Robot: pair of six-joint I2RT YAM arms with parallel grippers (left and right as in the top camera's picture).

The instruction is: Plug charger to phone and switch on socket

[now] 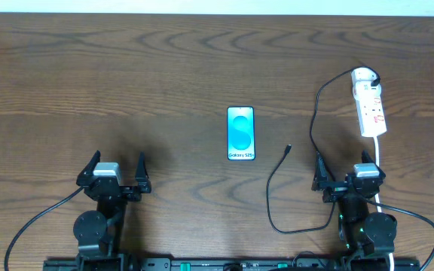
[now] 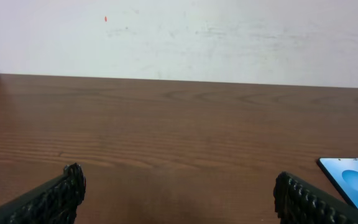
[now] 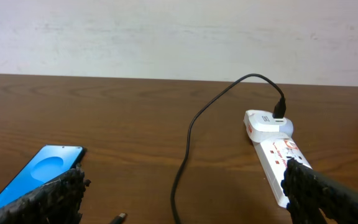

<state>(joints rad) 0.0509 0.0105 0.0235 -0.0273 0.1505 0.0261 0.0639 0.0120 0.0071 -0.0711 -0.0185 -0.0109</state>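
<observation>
The phone lies flat at the table's middle, cyan screen up; it also shows in the left wrist view and the right wrist view. The charger cable runs from a black plug in the far end of the white socket strip, loops near the right arm, and ends in a loose connector tip right of the phone. The tip shows in the right wrist view, as does the strip. My left gripper and right gripper are both open and empty near the front edge.
The strip's thick white cord runs toward the front past the right arm. A pale wall stands behind the table's far edge. Black arm cables trail at the front left and right.
</observation>
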